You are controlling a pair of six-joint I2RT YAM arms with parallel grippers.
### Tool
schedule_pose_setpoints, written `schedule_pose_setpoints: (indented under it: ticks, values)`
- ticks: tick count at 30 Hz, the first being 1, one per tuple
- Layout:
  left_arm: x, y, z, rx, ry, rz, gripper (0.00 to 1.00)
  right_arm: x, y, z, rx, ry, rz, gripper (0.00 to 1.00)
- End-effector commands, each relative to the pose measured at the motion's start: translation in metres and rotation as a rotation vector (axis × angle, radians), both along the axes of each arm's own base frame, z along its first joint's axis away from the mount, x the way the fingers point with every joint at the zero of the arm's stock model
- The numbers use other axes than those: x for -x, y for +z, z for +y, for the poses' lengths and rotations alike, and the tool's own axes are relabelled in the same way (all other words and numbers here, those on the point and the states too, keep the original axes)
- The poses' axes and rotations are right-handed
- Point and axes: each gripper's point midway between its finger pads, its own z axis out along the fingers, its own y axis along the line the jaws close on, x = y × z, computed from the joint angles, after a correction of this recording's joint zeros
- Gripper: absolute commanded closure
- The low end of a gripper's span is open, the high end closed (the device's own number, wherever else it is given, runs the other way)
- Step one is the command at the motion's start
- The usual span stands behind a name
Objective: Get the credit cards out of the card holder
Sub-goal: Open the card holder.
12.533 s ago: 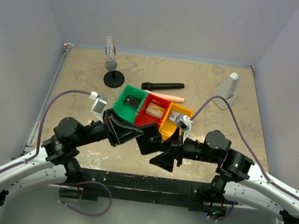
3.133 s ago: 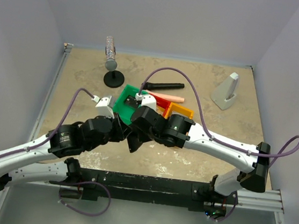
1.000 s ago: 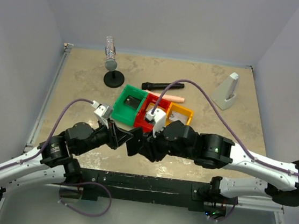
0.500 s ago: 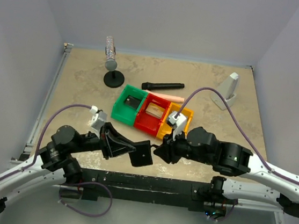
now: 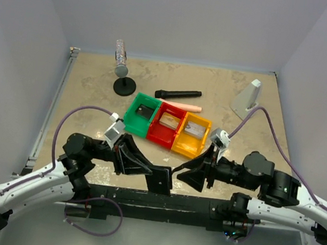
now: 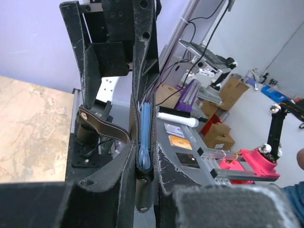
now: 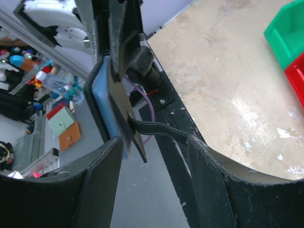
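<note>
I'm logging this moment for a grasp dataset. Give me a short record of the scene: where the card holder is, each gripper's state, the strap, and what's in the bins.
card holder: held on edge, off the table, at its near edge
left gripper: jaws shut on the card holder
right gripper: jaws open, facing the holder
strap tab: unsnapped, reaching between the right jaws
cards: blue edges inside the holder; cannot tell if these are cards
bins: green bin, red bin and orange bin in a row, each holding a flat item too small to identify

A green bin [image 5: 131, 112], red bin [image 5: 160, 139] and yellow bin [image 5: 184, 149] are sitting side by side, touching, on the desk [image 5: 90, 90]; a black stick [image 5: 178, 93] is lying just behind them.
</note>
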Motion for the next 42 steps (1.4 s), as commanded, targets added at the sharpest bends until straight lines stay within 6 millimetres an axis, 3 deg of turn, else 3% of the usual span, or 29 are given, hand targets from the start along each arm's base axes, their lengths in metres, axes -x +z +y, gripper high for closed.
schedule_pose_setpoints:
  ticks: [1, 11, 23, 42]
  values:
    - [0.013, 0.036, 0.009, 0.124, -0.063, -0.074, 1.00, 0.006, 0.017, 0.010, -0.074, 0.047, 0.001, 0.39]
    - [0.012, 0.040, 0.007, 0.143, -0.075, -0.061, 1.00, 0.009, 0.018, 0.032, -0.068, 0.098, 0.018, 0.39]
    - [-0.007, 0.027, 0.002, 0.095, 0.042, -0.022, 1.00, 0.011, 0.032, 0.023, -0.149, 0.087, 0.005, 0.37]
    - [-0.001, 0.039, 0.002, 0.145, -0.013, -0.011, 1.00, 0.016, 0.020, 0.061, -0.076, 0.175, 0.061, 0.43]
